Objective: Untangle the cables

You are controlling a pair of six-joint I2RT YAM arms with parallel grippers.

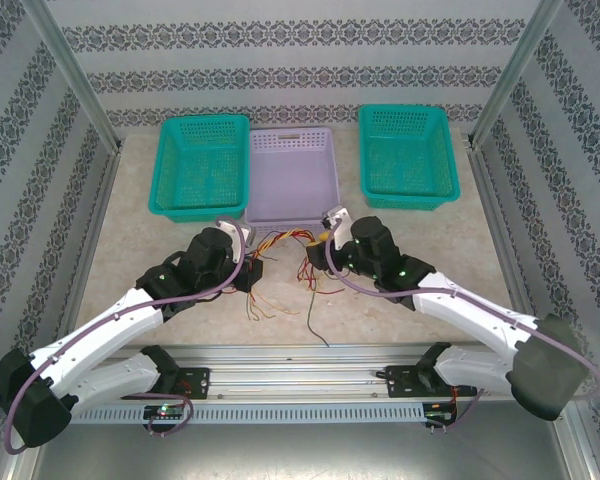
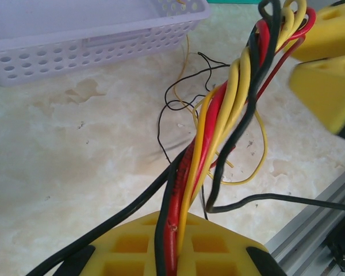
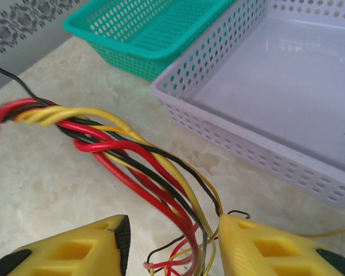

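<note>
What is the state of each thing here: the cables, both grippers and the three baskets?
cables: twisted together in one bundle
left gripper: shut on the cables
right gripper: open, cables between its jaws
purple basket: empty
left green basket: empty
right green basket: empty

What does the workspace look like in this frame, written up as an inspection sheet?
Surface: pale marble-pattern tabletop, faintly stained.
Job's things: wire bundle of red, black and yellow strands, twisted together and stretched between the grippers; loose ends trail toward the near rail.
Clutter: nothing seen.
Grippers: left gripper shut on the wire bundle; right gripper open, one finger on each side of the bundle.
Cables: purple-grey arm cables run along both arms.
Surroundings: left green basket, lilac basket and right green basket at the far edge; patterned walls; metal frame posts.
</note>
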